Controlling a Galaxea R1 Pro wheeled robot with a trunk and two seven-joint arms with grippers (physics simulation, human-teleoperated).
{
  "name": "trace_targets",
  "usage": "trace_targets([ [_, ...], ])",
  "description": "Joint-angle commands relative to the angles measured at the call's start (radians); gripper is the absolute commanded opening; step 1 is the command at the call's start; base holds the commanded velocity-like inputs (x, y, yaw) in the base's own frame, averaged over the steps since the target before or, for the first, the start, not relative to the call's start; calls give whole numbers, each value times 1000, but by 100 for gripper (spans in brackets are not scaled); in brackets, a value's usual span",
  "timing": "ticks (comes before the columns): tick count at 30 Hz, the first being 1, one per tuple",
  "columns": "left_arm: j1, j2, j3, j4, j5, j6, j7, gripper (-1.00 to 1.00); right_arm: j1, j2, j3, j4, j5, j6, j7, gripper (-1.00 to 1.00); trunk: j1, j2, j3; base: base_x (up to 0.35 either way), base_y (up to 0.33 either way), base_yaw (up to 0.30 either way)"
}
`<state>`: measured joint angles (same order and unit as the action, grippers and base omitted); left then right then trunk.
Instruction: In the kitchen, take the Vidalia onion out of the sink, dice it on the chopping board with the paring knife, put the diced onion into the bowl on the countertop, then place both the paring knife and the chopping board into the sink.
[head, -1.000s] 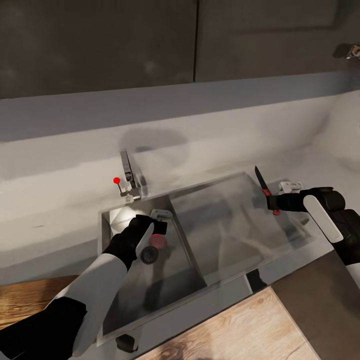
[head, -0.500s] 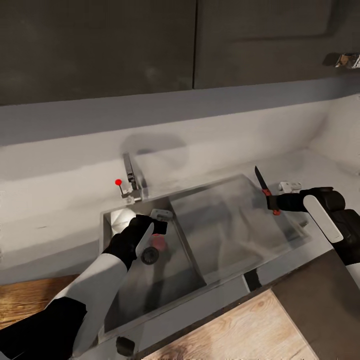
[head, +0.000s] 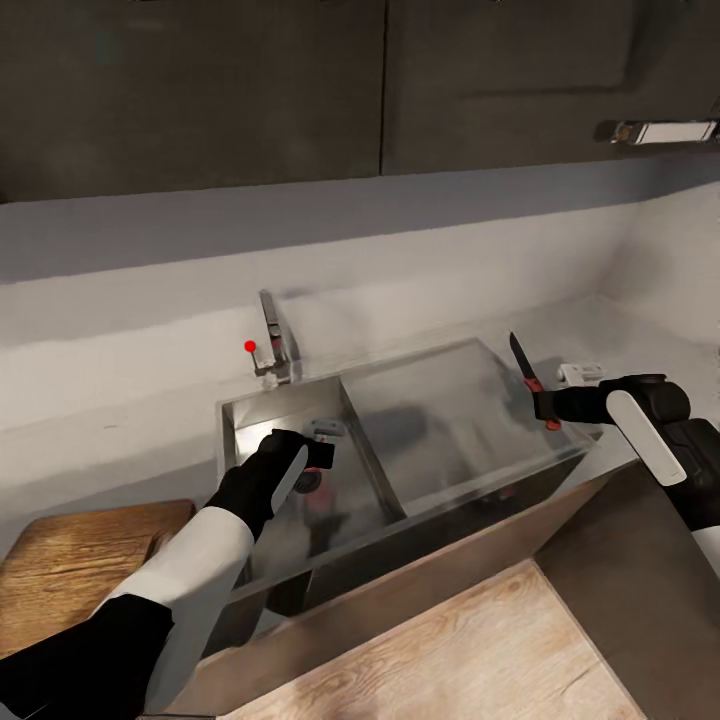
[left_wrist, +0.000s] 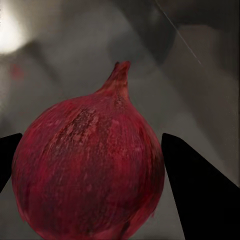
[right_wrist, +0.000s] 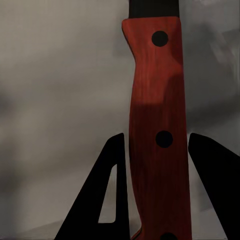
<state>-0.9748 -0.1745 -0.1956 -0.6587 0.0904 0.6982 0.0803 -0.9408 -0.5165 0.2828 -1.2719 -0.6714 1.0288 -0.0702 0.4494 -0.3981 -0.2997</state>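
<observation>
The sink (head: 236, 432) sits in the grey countertop (head: 110, 425), with the chrome faucet (head: 276, 342) and its red knob (head: 250, 346) behind it. My left gripper (head: 318, 460) reaches into the basin near the drain, shut on the dark red Vidalia onion (head: 309, 483). The left wrist view has the onion (left_wrist: 92, 170) pressed between both black fingers (left_wrist: 192, 190). Over the sink's right end, my right gripper (head: 548, 405) is shut on the paring knife (head: 519, 356), blade pointing up. Its reddish handle (right_wrist: 157, 100) runs between the fingers (right_wrist: 112, 195). The chopping board (head: 70, 560) lies at the lower left.
Dark wall cabinets (head: 200, 90) hang above the grey backsplash, with a metal handle (head: 660, 131) at the upper right. Brown cabinet fronts drop below the counter edge to the wooden floor (head: 450, 650).
The whole picture has shifted, so the camera moved; the chopping board now shows at the lower left. Both grippers keep their hold but have shifted relative to the sink.
</observation>
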Motion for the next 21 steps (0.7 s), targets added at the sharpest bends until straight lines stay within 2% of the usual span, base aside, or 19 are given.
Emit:
trace_targets([
  [1,-1,0,-2,-1,8,4,7,-100,-1,-1,2,-1,-7,2,-7,-100,1,-2,-2,-18,0,0],
  [7,-1,0,-2,-1,8,4,7,-100,-2,-2,0,0,-7,2,-8,-100,1,-2,-1,-5,0,0],
  [13,-1,0,-2,-1,8,4,7,-100,-2,-2,-40,0,-7,2,-7,-100,1,-2,-1,0,0,0],
  [21,-1,0,-2,-1,8,4,8,-100,-2,-2,-52,0,-7,2,-7,-100,1,-2,7,0,0,-1],
])
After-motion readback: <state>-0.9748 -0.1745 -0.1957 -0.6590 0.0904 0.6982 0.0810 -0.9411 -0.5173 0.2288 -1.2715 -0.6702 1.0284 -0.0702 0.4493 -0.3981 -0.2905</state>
